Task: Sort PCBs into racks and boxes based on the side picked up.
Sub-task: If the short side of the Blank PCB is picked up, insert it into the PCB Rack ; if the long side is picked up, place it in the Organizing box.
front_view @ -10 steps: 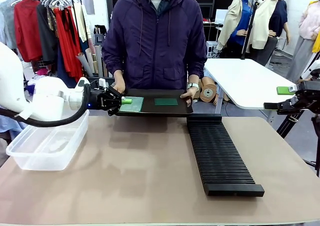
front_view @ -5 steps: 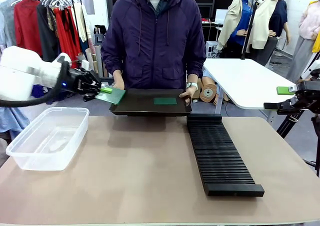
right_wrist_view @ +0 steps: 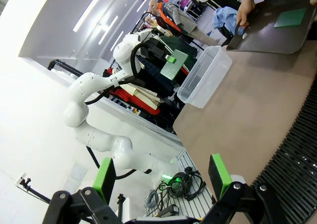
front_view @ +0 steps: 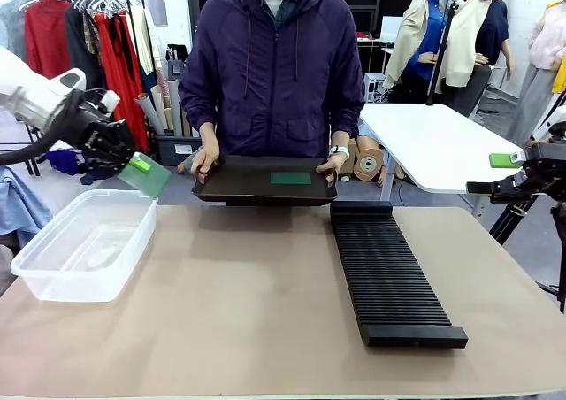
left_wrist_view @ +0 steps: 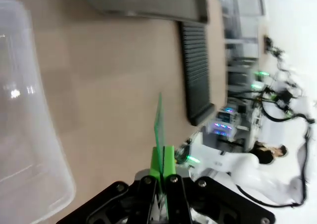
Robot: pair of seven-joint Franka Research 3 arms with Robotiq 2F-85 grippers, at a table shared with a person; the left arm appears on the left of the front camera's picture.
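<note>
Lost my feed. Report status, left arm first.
Left gripper shut on PCB, tilted over box far corner. Right gripper open, off to right side. Person's hands on tray, apart from box.

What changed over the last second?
The left claw, shut on a PCB, carried it off the tray leftward to above the far edge of the tub. The second PCB, rack and open right claw stayed put.
</note>
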